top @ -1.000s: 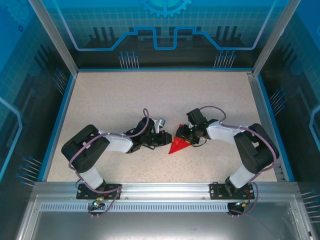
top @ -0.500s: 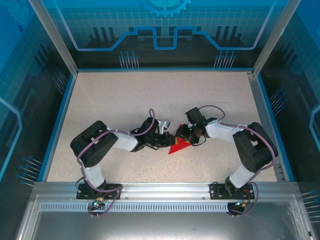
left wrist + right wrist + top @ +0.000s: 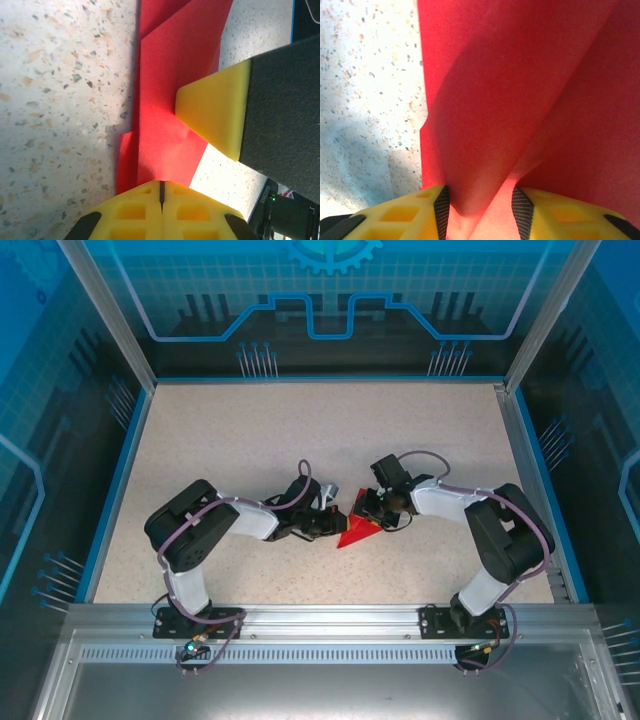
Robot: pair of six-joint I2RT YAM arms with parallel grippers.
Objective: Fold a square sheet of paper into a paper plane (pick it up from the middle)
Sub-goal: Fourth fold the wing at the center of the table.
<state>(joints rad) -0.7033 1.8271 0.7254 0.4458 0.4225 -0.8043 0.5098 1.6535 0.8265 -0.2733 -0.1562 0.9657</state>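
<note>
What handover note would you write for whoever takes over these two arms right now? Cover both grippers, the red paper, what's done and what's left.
Left gripper: shut, tips at the edge of the red paper.
Right gripper: jaws either side of a raised fold, pads not yet closed on it.
Paper: on the table, between both grippers.
Done: folded to a pointed triangle.
To do: probably more creases to finish the plane.
</note>
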